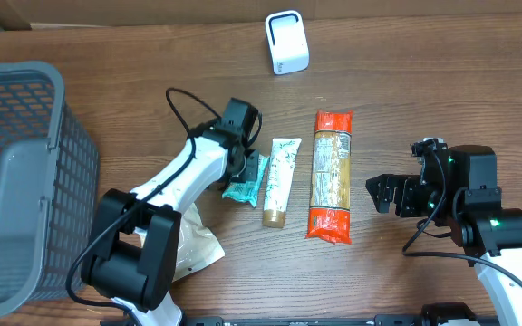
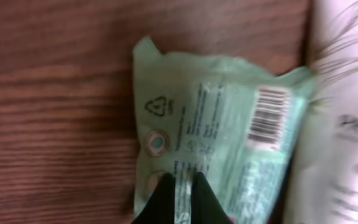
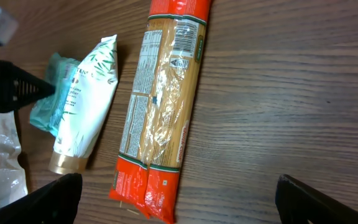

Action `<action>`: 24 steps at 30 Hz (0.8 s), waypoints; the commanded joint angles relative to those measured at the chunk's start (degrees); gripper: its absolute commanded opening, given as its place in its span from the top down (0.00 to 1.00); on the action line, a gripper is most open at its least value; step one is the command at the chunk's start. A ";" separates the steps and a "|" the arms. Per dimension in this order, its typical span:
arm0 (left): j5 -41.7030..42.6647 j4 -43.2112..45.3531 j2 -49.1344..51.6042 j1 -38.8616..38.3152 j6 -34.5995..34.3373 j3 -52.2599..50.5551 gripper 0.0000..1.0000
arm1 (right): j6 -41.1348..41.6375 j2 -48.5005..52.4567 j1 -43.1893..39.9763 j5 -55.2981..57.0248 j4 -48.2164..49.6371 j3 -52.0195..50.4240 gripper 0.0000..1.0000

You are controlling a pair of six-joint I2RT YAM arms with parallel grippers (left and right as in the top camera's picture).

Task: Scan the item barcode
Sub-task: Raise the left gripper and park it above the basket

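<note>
**Left claw has the green packet by its edge, scanner well apart at the back**

From where I stand, the left claw (image 2: 183, 185) is down on the desk (image 1: 424, 91) with its two fingers pressed together on the near edge of the green packet (image 2: 222, 137). A thin strip of film shows between them, so I take it as a pinch on the wrapper, not a bare close. The packet lies flat, just beside a white tube (image 1: 281, 179). Its barcode (image 2: 268, 116) faces up near the far corner, next to the tube. Gripping the opposite edge makes sense, I think, since it leaves the printed bars uncovered for reading.

The scanner (image 1: 286, 43) stands at the back of the desk, well apart from the packet. My guess is the packet must be lifted and carried there with the bars turned toward its face.

The right claw (image 1: 386, 193) hangs with its fingers spread wide and nothing in them, to the right of the long pasta pack (image 1: 332, 172), seemingly waiting out of the way.

A grey basket (image 1: 53, 109) sits at the far left, likely for finished items, and a crumpled bag (image 1: 198, 246) lies beside the left arm.
</note>
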 commanded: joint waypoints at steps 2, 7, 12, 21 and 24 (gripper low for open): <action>-1.64 2.27 0.33 0.07 -0.33 -1.73 0.96 | 0.20 -0.04 0.11 -0.33 0.31 1.57 0.00; -1.38 2.21 0.07 0.07 -0.35 -0.28 0.96 | 0.20 -0.04 0.11 -0.33 0.31 1.57 0.00; -0.63 -6.82 -2.34 0.07 -0.31 8.52 0.96 | 0.13 -0.04 0.11 -0.26 0.31 1.57 0.00; -0.31 -24.02 -9.73 1.70 1.18 29.88 0.96 | 0.02 0.15 0.11 2.03 -0.07 1.57 0.00; -0.26 -27.26 -11.34 2.14 1.75 33.27 0.85 | 0.02 0.17 0.11 2.03 -0.07 1.57 0.00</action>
